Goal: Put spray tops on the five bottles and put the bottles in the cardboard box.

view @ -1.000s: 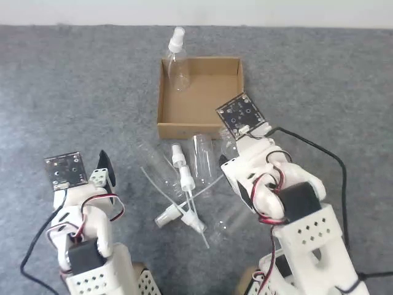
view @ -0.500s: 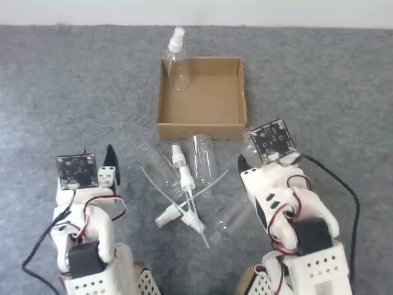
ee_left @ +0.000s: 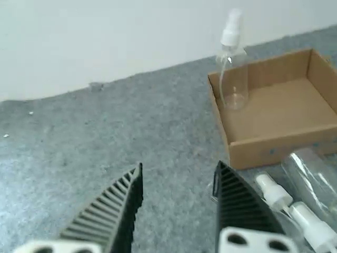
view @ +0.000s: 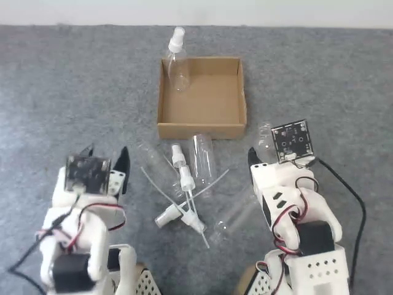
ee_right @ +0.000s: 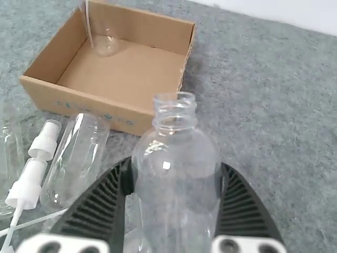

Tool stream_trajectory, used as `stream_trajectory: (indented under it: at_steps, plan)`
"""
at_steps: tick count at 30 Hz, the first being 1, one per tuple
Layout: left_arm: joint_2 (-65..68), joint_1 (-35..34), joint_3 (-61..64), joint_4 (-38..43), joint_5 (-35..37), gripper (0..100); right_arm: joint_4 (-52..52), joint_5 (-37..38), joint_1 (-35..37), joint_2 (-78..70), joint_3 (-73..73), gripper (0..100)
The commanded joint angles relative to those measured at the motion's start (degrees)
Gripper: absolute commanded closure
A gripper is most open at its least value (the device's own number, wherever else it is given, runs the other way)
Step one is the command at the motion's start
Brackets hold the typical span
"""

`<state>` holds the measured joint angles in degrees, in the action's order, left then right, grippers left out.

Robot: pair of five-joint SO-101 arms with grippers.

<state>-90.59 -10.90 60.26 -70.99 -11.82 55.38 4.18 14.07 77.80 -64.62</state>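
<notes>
Right end effector clamps uncapped bottle nr cardboard box front; left end effector gapes, empty. 1 topped bottle stands in box; 4 need spray tops, boxing.

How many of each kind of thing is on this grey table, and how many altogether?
Brown cardboard box: 1
Clear plastic bottles: 5, one capped in the box, one in the right hand
Loose white spray tops: 4
Total: 10

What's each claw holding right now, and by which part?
The right claw grips an uncapped clear bottle by its body, below the shoulder. The left claw is open and empty.
</notes>
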Motion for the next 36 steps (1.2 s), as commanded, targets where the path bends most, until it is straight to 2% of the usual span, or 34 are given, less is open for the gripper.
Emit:
stream_trajectory:
  at_steps: [1,8,14,18,24,30,36]
  plan:
    - [14.2,2.8,-9.9,-2.4,1.0,79,-1.7,-0.5,-0.8,1.2,0.4,89.8]
    - [37.4,11.2,-23.0,-8.4,10.6,79,-1.7,-0.5,-0.8,1.0,0.4,89.8]
    - [55.2,16.1,-29.0,-8.6,20.9,79,-1.7,-0.5,-0.8,0.7,0.4,89.8]
    - [64.9,18.5,-31.7,-6.2,25.8,79,-1.7,-0.5,-0.6,0.7,0.3,89.8]
    - [76.5,19.4,-32.1,3.2,31.6,79,-1.6,-0.5,-0.5,0.6,0.3,89.8]
    - [84.2,19.6,-32.1,9.6,32.9,79,-1.6,-0.5,-0.5,0.6,0.3,89.8]
    - [89.6,19.6,-32.5,11.6,35.3,79,-1.7,-0.5,-0.5,0.6,0.3,89.8]
